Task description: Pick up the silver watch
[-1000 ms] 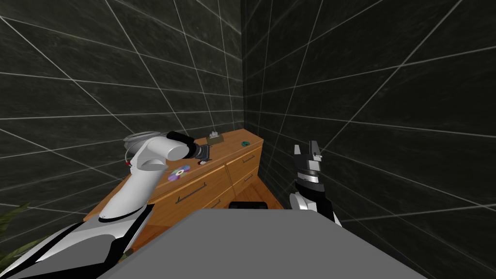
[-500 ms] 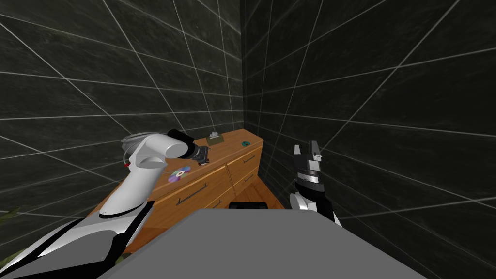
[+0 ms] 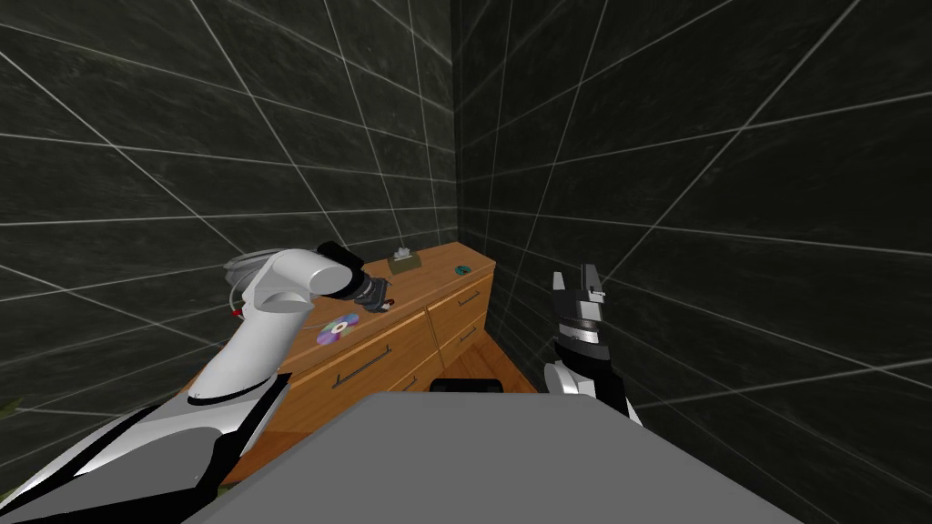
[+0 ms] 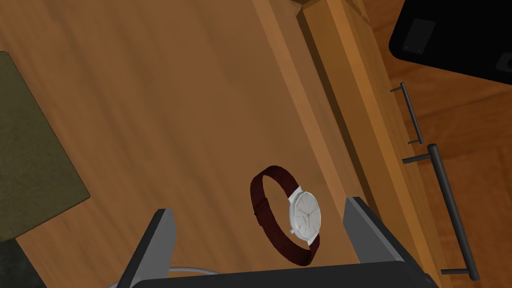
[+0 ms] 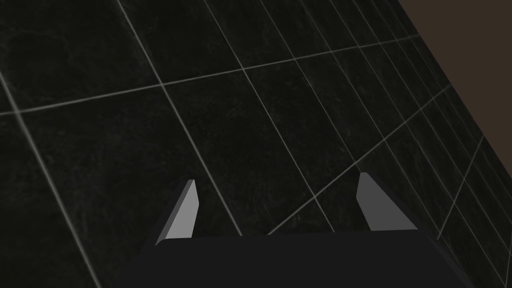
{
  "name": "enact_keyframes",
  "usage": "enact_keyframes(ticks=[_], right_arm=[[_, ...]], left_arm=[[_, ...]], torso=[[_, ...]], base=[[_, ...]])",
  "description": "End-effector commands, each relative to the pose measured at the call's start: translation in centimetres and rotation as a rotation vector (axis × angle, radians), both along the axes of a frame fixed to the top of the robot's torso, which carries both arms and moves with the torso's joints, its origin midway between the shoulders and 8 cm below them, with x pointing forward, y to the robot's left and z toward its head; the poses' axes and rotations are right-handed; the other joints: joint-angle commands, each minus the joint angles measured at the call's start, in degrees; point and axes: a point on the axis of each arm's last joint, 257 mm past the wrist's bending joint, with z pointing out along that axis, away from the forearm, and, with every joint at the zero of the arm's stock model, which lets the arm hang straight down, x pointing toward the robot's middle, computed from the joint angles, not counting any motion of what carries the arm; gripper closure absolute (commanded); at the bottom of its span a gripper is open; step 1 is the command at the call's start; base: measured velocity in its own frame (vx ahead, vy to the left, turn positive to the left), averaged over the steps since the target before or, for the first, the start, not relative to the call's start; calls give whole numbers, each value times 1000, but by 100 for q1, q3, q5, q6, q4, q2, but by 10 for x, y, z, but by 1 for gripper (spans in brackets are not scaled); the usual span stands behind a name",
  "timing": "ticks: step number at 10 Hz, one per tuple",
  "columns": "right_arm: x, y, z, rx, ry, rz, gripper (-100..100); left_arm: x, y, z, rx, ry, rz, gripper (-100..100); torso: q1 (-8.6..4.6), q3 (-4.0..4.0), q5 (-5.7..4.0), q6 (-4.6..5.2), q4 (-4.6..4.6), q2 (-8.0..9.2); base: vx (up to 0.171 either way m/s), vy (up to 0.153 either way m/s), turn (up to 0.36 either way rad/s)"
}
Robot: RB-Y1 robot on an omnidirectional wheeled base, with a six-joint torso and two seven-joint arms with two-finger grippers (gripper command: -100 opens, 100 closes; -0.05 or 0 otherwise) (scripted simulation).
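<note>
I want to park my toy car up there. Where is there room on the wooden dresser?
The biggest bare patch of the dresser top lies between the olive box and the watch. Another lies between that box and the small teal thing. It is crowded at the front edge, where the open left claw straddles the watch, near the shiny disc.

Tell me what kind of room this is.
Probably a bedroom or dressing corner: a wooden dresser with drawers stands against dark tiled walls, with a watch and a disc on top.
</note>
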Motion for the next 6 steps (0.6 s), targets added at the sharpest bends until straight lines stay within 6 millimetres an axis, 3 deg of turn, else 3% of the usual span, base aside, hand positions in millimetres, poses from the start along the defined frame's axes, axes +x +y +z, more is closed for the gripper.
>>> enact_keyframes(ticks=[1,3,4,5,6], right_arm=[[0,0,0,0,0,0,0],[0,0,0,0,0,0,0],[0,0,0,0,0,0,0],[0,0,0,0,0,0,0],[0,0,0,0,0,0,0]], left_arm=[[-10,4,-6,10,45,8,-100],[-22,7,-14,19,102,17,-100],[-17,4,-11,16,82,13,-100],[-18,5,-12,17,88,15,0],[-13,10,-16,14,87,31,-100]], torso=[[0,0,0,0,0,0],[-2,0,0,1,0,1],[-3,0,-1,1,0,1],[-6,0,-2,0,0,0],[-9,0,-2,1,0,0]], base=[[-2,20,-9],[-5,21,-13],[-2,9,-3],[0,0,0],[-27,4,-121]])
